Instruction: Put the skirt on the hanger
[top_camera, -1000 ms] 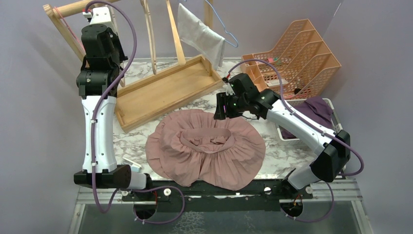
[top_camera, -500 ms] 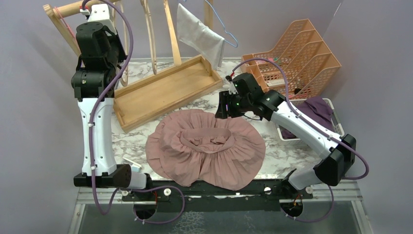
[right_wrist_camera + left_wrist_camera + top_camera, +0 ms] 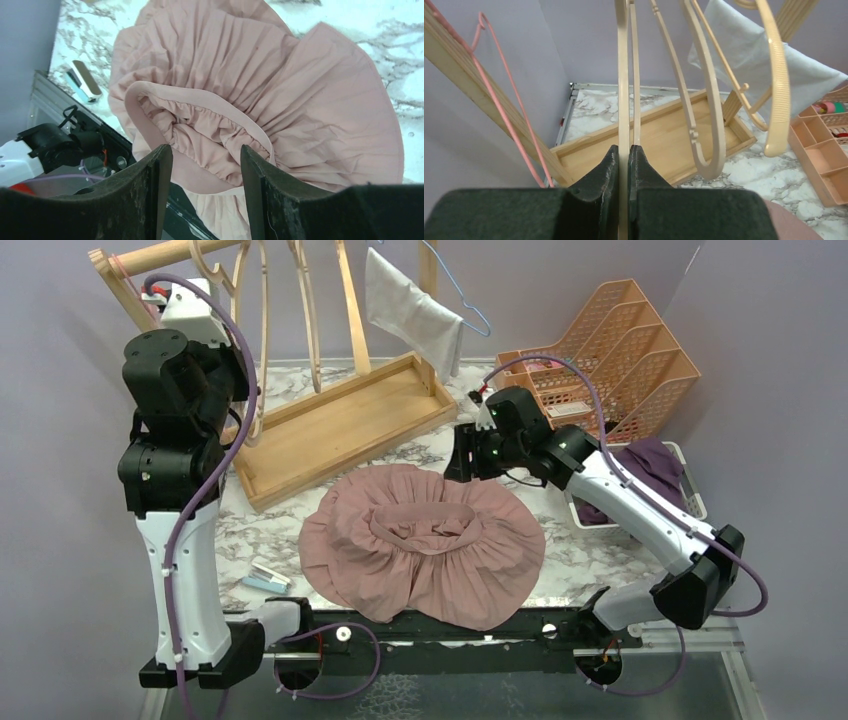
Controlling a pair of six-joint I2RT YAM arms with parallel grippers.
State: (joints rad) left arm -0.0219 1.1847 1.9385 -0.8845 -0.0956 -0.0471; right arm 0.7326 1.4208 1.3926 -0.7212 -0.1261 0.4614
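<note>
The pink pleated skirt [image 3: 420, 545] lies spread flat on the marble table, its elastic waistband facing up [image 3: 200, 107]. My left gripper [image 3: 623, 150] is shut on the thin edge of a pale wooden hanger [image 3: 623, 75], which is lifted off the wooden rack at the back left [image 3: 262, 335]. My right gripper [image 3: 462, 455] hovers open over the skirt's far edge. Nothing is between its fingers [image 3: 206, 152], and the waistband shows below them.
Other wooden hangers [image 3: 704, 100] and a pink wire hanger [image 3: 499, 100] hang beside the held one. A wooden tray [image 3: 340, 430] sits below the rack. At the back are a white cloth [image 3: 410, 310] and an orange organizer [image 3: 610, 350]. A purple cloth [image 3: 650, 465] lies right; a small clip [image 3: 265, 578] lies near left.
My left arm has moved up and toward the front, still holding the hanger. The right arm has risen slightly above the skirt.
</note>
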